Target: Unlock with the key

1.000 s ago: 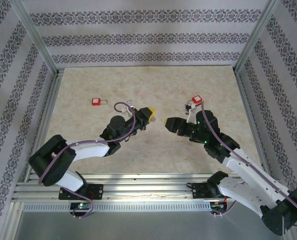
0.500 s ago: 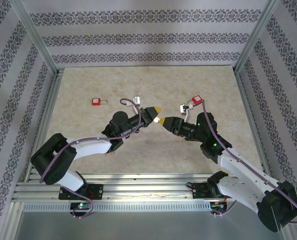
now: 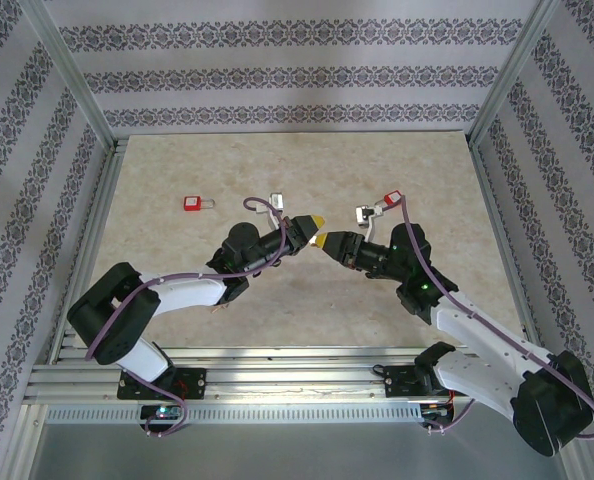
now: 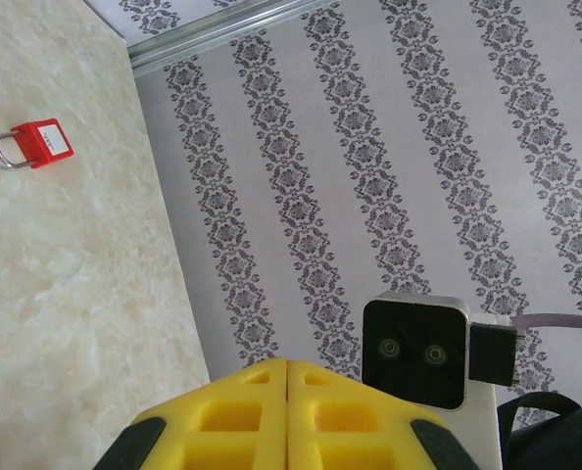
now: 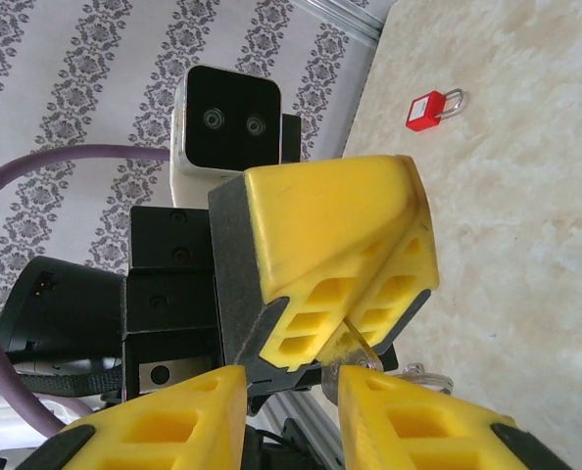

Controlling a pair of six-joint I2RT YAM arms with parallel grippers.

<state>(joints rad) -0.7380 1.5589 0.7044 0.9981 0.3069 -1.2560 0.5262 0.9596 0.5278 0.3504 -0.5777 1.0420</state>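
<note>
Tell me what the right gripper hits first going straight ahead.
The left gripper, its shut yellow fingers pinching the key, dead ahead of the open right gripper. Gap looks small; depth unclear.

- The left fingers (image 3: 315, 220) and right fingers (image 3: 325, 240) are meeting tip to tip, blocking the middle of the surface (image 3: 157, 245).
- Bare room is lying open behind them, apart from a red padlock (image 3: 198, 203) sitting far left and another on the right.

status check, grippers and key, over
Left gripper shut on key. Right gripper open, tip to tip with it. Left red padlock, right red padlock on table, untouched.
</note>
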